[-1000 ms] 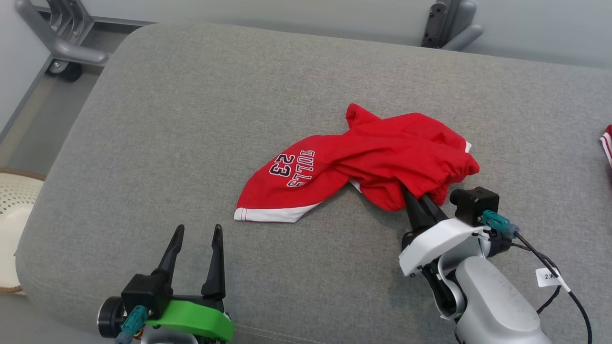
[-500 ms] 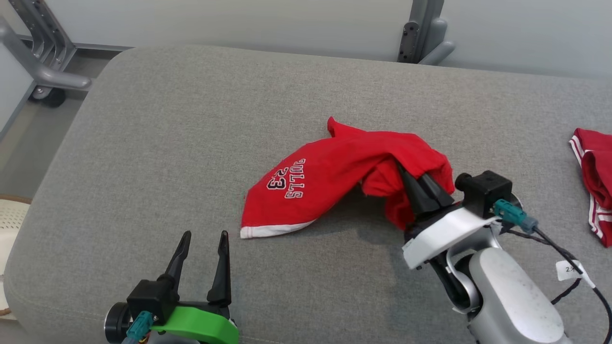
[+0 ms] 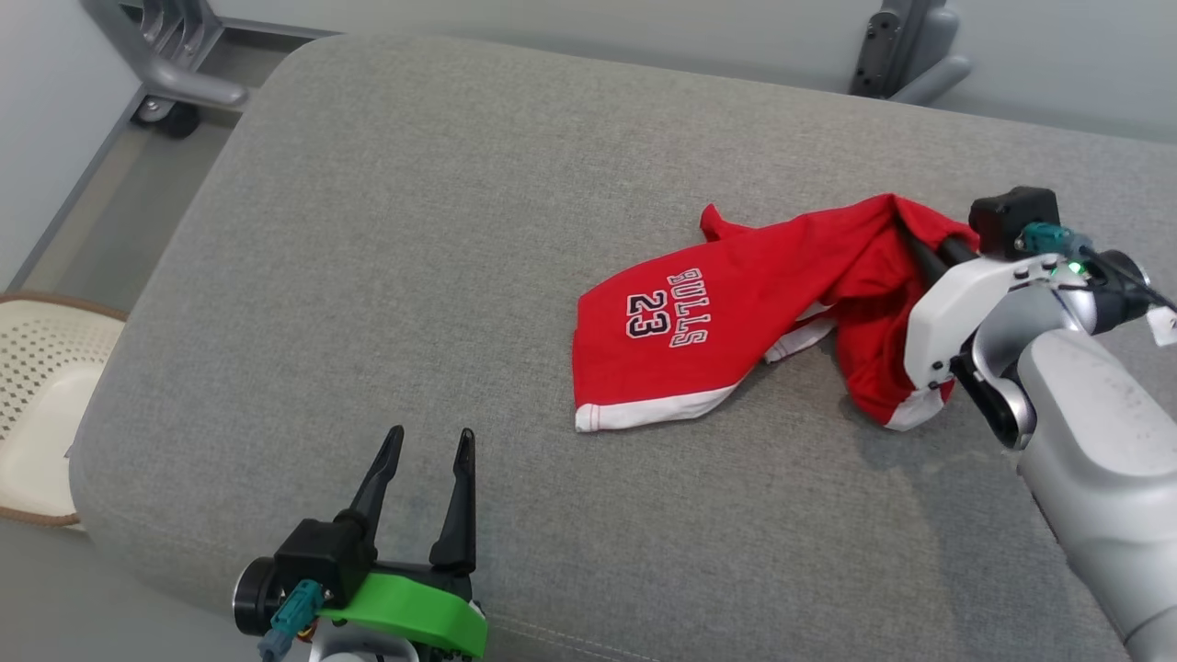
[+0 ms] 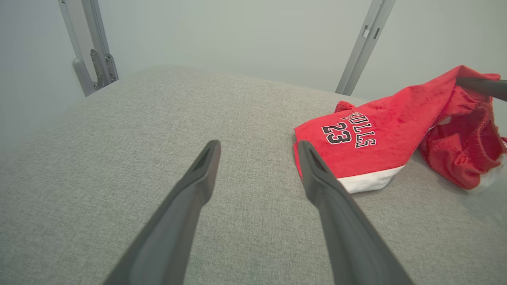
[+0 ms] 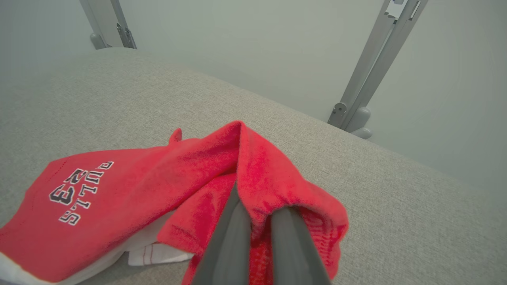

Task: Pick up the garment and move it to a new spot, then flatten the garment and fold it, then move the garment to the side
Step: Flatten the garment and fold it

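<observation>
garment [image 3: 736, 331]: red shorts printed BULLS 23, right of the cushion's middle; printed leg lies flat, far right end raised.
right gripper [image 3: 919, 253]: fingers together, pinching the raised end, with fabric draped over them.
left gripper [image 3: 432, 432]: fingers apart, holding nothing, near the front edge, well left of the garment.
cushion [image 3: 414, 230]: grey, carrying the garment.

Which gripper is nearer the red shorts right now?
Right. The right gripper is shut on the red shorts, holding one end raised; the left gripper stands open, apart from them, off their lettered end.
</observation>
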Motion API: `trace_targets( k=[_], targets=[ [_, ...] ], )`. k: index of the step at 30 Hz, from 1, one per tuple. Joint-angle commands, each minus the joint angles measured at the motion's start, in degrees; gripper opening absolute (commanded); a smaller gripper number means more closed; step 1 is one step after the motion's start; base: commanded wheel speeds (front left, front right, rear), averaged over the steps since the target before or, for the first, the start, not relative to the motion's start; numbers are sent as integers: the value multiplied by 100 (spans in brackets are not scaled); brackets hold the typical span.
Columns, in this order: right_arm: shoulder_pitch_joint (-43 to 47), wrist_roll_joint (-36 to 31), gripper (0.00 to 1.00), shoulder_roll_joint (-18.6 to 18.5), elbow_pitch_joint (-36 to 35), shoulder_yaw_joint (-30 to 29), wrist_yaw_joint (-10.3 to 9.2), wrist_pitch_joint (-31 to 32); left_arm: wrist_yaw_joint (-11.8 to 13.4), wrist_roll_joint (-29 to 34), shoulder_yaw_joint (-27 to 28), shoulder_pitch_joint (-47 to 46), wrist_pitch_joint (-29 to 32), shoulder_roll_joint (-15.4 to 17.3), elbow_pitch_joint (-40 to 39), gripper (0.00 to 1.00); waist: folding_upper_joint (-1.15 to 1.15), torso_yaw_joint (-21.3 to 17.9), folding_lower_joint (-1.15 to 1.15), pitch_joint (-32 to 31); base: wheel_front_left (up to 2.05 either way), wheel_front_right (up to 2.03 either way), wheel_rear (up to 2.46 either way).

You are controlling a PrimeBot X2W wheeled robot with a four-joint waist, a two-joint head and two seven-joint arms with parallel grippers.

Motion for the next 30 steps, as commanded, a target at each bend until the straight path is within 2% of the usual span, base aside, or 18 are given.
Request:
trace_targets(
  k=[1, 8, 9, 10, 11, 12, 17, 23, 30],
  targets=[
    [-99, 42, 0, -39, 136, 31, -7, -40, 10, -20, -17, -97, -2, 0, 8, 100, 41, 228, 0, 210, 0, 0, 0],
    [-870, 133, 0, -323, 1696, 240, -7, -208, 46, -109, -191, -256, -2, 0, -23, 100, 41, 511, 0, 474, 0, 0, 0],
    [-932, 136, 15, -338, 1854, 259, -7, -273, 56, -118, -201, -276, -2, 0, -32, 100, 41, 524, 0, 491, 0, 0, 0],
    [-984, 167, 42, -338, 1990, 265, -7, -339, 59, -126, -203, -281, -2, 0, -44, 100, 41, 527, 0, 500, 0, 0, 0],
    [-1025, 198, 76, -325, 2094, 302, -7, -406, 70, -126, -193, -276, -2, 0, -59, 100, 41, 513, 0, 509, 0, 0, 0],
    [-1047, 238, 100, -297, 2172, 348, -7, -473, 94, -130, -182, -275, -2, -1, -73, 100, 41, 488, 0, 510, 0, 0, 0],
    [-1053, 524, 100, -229, 2169, 785, -7, -748, 101, -90, -147, -247, -2, 0, -121, 100, 41, 196, 0, 444, 0, 0, 0],
    [-822, 1064, 100, -432, 1652, 1299, -7, -1111, 98, -36, -109, -217, -2, 0, -163, 100, 41, -279, 0, 355, 0, 0, 0],
    [-308, 1540, 100, -679, 887, 1348, -7, -1390, 91, 14, -83, -197, -2, 2, -148, 100, 41, -665, 0, 315, 0, 0, 0]
  ],
)
